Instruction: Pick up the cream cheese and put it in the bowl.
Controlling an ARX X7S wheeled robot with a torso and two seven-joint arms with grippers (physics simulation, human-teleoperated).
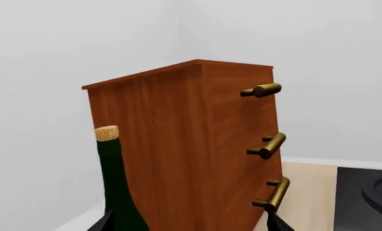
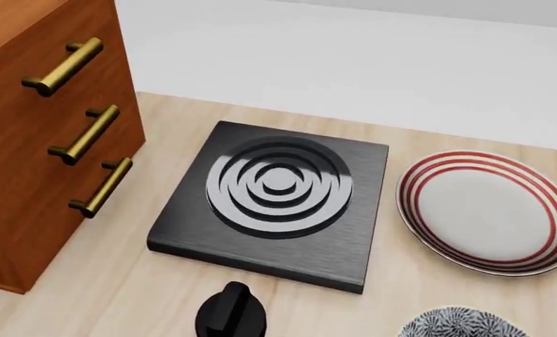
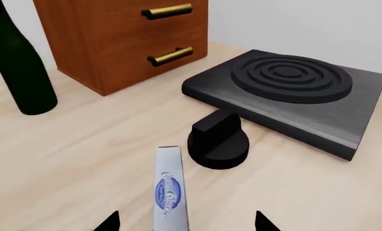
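Where the pale wooden tabletop (image 2: 119, 295) meets a plain white wall, a reddish-brown drawer cabinet (image 2: 20, 175) with brass bar handles stands at the head view's left, and beside it lies a black square burner (image 2: 278, 200) with concentric raised rings. A white plate (image 2: 489, 210) with red rings rests to the right of the burner, and the patterned rim of the bowl (image 2: 461, 323) just shows at the bottom edge of that view, near the plate. A black knob (image 3: 217, 140) sits on the wood in front of the burner. The cream cheese (image 3: 169, 185) lies flat on the tabletop just beside that knob, its long axis running from the right wrist camera straight away toward the burner, the blue oval logo facing up and the far short end pointing at the knob's side. The right gripper (image 3: 181, 224) has its two dark fingertips spread apart on either side of the box, not touching it. In the left wrist view a dark green corked bottle (image 1: 117, 187) stands upright close to the cabinet's side; the left gripper (image 1: 187, 226) shows only two dark tips at the picture's edge, set well apart.
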